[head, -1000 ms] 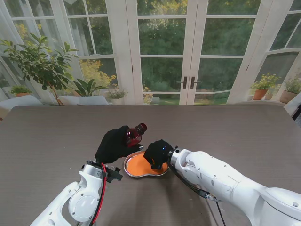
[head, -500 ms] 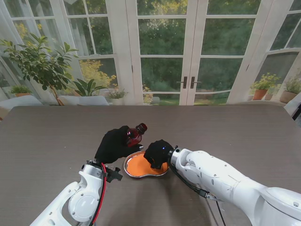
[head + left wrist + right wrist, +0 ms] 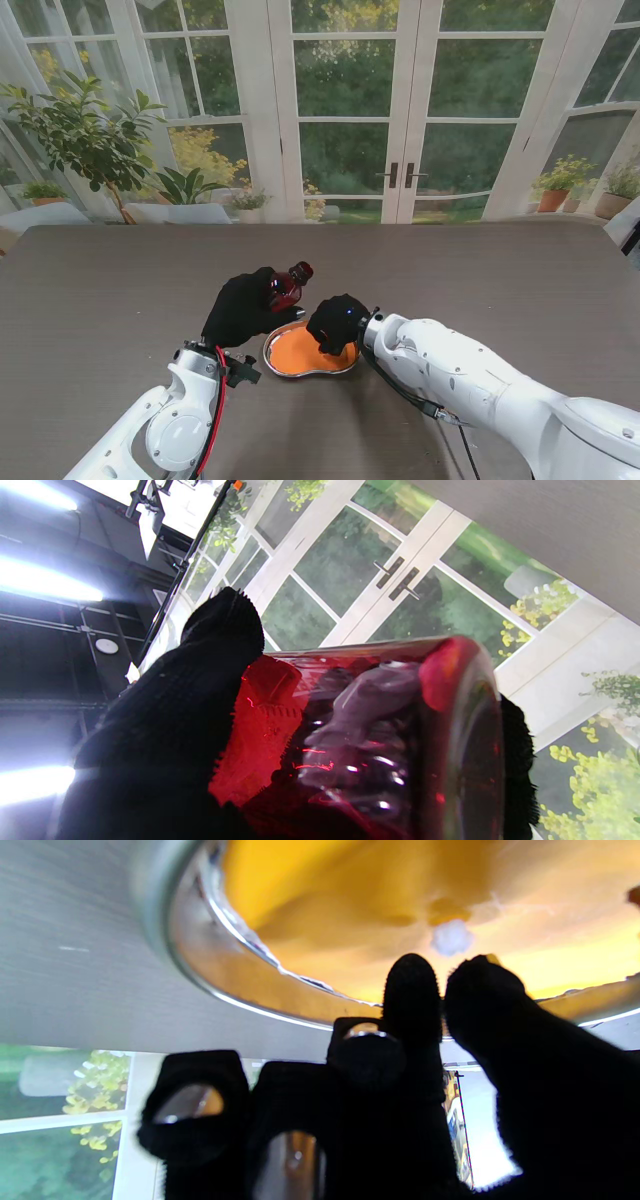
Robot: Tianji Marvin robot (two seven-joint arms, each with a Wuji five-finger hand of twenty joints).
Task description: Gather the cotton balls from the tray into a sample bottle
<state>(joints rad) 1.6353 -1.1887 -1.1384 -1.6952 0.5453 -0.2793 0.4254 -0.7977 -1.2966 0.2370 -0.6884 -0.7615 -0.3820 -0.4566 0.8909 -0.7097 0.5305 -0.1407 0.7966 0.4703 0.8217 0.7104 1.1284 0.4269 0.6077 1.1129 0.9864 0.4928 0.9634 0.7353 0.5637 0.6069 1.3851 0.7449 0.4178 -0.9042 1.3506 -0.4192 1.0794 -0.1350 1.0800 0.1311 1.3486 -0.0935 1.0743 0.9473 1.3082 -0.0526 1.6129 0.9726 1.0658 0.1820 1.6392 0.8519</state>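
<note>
The tray, a shallow metal dish with an orange floor, sits on the tabletop near me. The left hand is just beside the tray's left rim, raised off the tabletop, its fingers wrapped around a red bottle that tilts with its neck pointing away from me. The right hand hangs over the tray's right part. In the right wrist view its thumb and forefinger are drawn close together, tips almost touching, with one cotton ball lying on the tray floor just beyond them, not held.
</note>
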